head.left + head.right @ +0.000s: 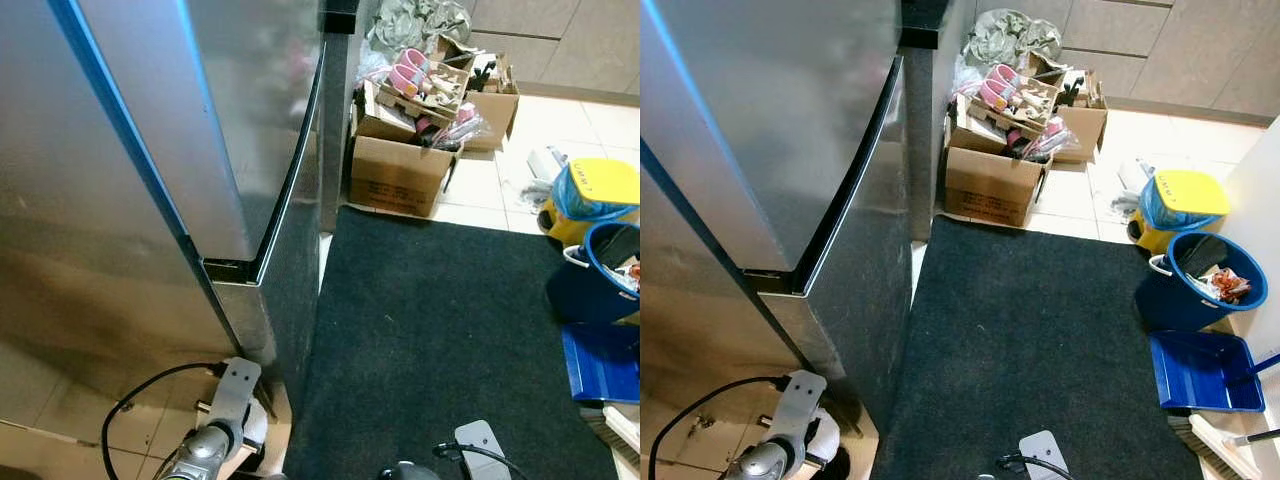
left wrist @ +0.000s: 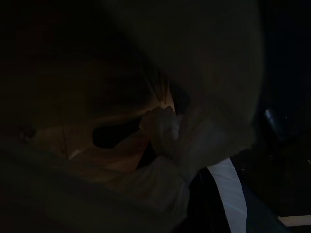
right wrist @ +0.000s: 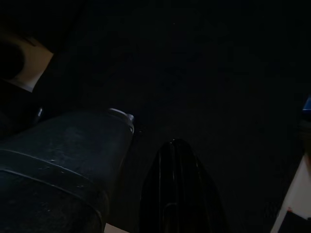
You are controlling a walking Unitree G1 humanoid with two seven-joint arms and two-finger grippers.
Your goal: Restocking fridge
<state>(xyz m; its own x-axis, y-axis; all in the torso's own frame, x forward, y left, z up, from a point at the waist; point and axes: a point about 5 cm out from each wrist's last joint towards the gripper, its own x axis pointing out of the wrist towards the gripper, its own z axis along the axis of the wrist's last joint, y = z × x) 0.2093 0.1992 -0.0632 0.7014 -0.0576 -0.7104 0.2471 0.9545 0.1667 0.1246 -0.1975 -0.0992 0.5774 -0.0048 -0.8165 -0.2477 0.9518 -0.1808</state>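
Down at the near edge, two silver arms poke into the head view: the left arm (image 1: 225, 420) with its black cable low on the left, the right arm (image 1: 482, 445) barely peeking over the dark mat. Whether the left pincer is wide, narrow or holding something can't be told. The left wrist view is very dark, showing pale crumpled material (image 2: 165, 131) close to the lens, perhaps a bag, though what it is can't be made out. The right wrist view is darker still: two black fingers closed together and a dark rounded body beside them.

One fridge (image 1: 150, 150) towers on the left, its two steel doors shut, a thin blue-lit seam running between them. It stands right above and beside the left arm, while the right arm sits well apart from it over the mat.

One dark floor mat (image 1: 430, 340) covers the middle of the room, pale tile showing at the far right. Far off sit two cardboard boxes: a large one (image 1: 990, 180) heaped with pink slippers and clutter, a smaller one (image 1: 1080, 125) behind it against the cabinet fronts. On the right: one yellow-lidded bin (image 1: 1180, 205), one blue bucket (image 1: 1210, 280) with rubbish in it, one blue dustpan (image 1: 1205, 372) nearest, by a white wall.
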